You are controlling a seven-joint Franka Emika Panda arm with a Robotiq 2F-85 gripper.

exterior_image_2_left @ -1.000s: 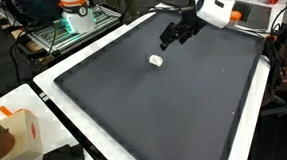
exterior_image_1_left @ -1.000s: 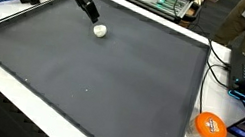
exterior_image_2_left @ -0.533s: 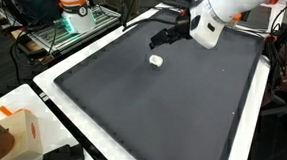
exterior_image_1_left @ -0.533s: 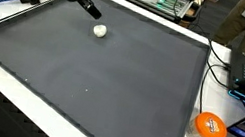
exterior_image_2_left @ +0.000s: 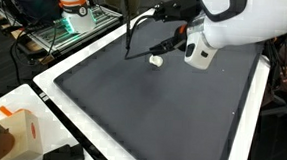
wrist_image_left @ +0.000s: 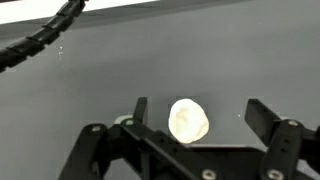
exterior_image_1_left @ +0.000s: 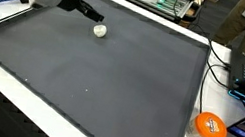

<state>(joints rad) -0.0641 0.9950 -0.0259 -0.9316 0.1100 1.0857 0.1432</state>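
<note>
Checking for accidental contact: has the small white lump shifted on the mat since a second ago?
No. The white lump keeps its distance from the mat's far edge in both exterior views.

Orange-lidded jar [exterior_image_1_left: 209, 125], perhaps, beside dark mat [exterior_image_1_left: 100, 80]

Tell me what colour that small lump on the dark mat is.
The lump is creamy white; the wrist view shows it best.
</note>
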